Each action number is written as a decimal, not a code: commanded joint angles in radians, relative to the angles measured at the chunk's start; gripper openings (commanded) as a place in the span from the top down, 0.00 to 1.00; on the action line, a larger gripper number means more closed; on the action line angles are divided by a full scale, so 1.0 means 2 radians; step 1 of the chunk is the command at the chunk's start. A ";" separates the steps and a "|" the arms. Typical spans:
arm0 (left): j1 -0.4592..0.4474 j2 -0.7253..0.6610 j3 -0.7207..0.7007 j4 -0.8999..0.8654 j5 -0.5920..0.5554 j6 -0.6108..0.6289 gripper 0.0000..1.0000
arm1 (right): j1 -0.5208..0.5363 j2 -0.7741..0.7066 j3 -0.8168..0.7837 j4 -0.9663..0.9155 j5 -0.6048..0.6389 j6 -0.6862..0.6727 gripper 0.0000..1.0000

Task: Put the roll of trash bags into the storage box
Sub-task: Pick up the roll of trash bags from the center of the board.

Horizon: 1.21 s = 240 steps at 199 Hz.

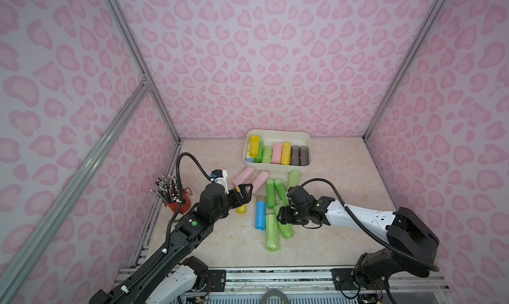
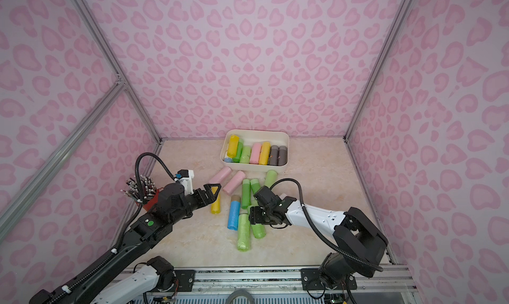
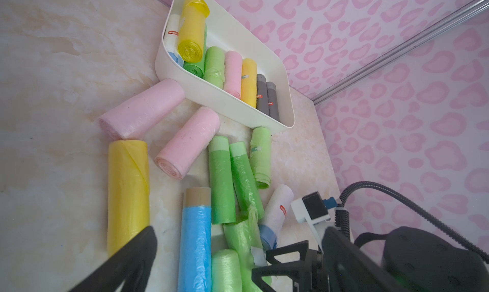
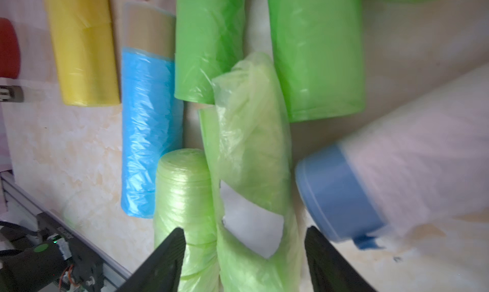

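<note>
Where the red cup [image 1: 177, 206] stands: hard by the table's left edge and bristling with pencils. The left arm's cable runs just beside it, so a wide swing of that arm could tip it.
Left gripper [image 1: 246, 191]: released, jaws spread wide with nothing in them. It hangs over the yellow roll [image 3: 128, 192], left of the table's middle.
Blue roll [image 1: 260, 215]: flat near the table's middle, just beside the tight green roll [image 4: 185, 195]. You need not touch it.
Tight green roll: one right-gripper finger sits over it rather than in a gap. By my judgement you may clamp two rolls at once.
Rumpled green roll [image 4: 248, 150]: the roll of trash bags you look to be going for. It lies on the table toward the near edge, between the tight green roll and the white roll [image 4: 410, 150], well apart from the box. Its film is loose, and a pinch on film alone would likely slip on the lift.
Right gripper [image 4: 245, 231]: down over the rumpled green roll with a finger on each side. The jaws are apart and not yet pinching it.
White roll: blue-capped and just beside the other finger, so a nudge could send it rolling.
Storage box [image 1: 283, 137]: at the far edge, right of centre, with rolls side by side across its width. A drop may land on top of them and roll out over the low wall.
</note>
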 commanded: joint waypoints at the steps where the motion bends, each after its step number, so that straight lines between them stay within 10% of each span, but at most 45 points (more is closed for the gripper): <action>1: 0.000 -0.002 -0.001 0.019 -0.001 0.000 0.00 | 0.001 0.011 0.002 -0.025 0.011 -0.007 0.26; 240: 0.004 -0.018 -0.022 0.017 -0.017 0.001 0.00 | 0.016 0.033 0.026 -0.033 0.017 -0.013 0.48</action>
